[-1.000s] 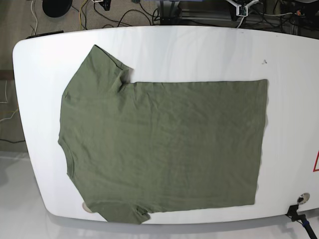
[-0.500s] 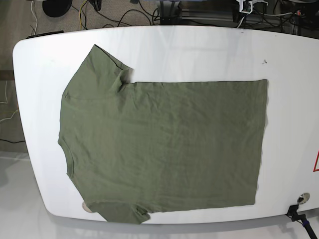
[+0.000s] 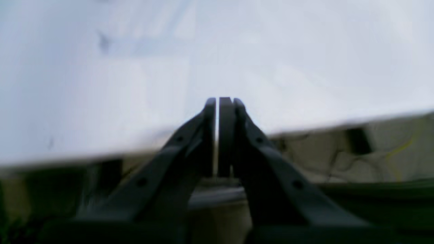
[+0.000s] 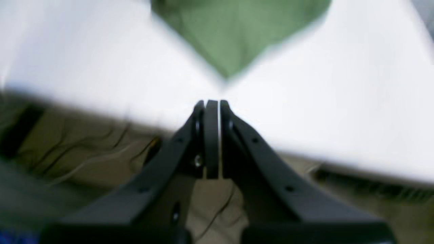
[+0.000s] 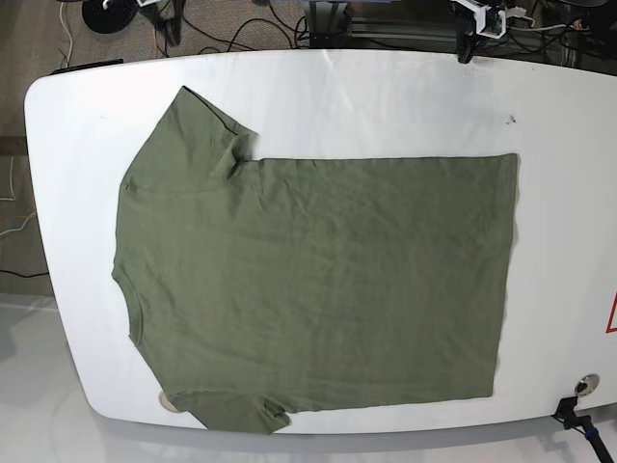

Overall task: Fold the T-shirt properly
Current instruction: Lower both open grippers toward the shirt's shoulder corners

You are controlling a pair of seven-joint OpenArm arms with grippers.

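Olive T-shirt (image 5: 318, 280) spread flat on white tabletop (image 5: 559, 193).
Both wrist views blurred; left gripper (image 3: 220, 101) and right gripper (image 4: 210, 103) jaws pressed together, holding nothing, arms barely visible in base view.

Bare worktop (image 5: 386, 96) rings the flat T-shirt (image 5: 318, 280) widest along the far edge and right end, with nothing standing there.
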